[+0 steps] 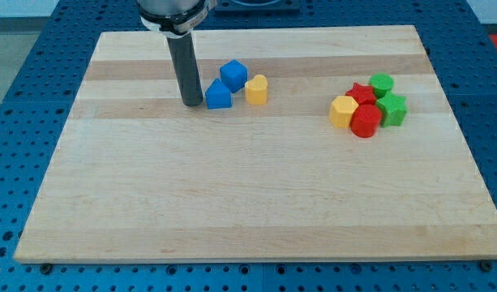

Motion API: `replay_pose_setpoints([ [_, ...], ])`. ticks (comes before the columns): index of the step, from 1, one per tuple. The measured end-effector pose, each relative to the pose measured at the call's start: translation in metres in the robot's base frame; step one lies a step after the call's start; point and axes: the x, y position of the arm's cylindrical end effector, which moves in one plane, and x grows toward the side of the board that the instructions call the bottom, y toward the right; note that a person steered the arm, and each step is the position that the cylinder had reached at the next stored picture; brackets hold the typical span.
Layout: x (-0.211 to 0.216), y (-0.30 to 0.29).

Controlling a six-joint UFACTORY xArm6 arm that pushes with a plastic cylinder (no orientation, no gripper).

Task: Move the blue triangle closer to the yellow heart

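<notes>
The blue triangle lies on the wooden board in the upper middle of the view. The yellow heart sits just to its right, with a small gap between them. A blue cube rests just above and between the two, touching or nearly touching the triangle. My tip is on the board right at the triangle's left side, touching or almost touching it.
A tight cluster sits at the view's right: a yellow hexagon, a red star, a red cylinder, a green cylinder and a green star. The board's edge meets a blue perforated table.
</notes>
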Motion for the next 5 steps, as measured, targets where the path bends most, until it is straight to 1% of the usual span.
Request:
replay_pose_setpoints([
  [5,0.000,0.014],
])
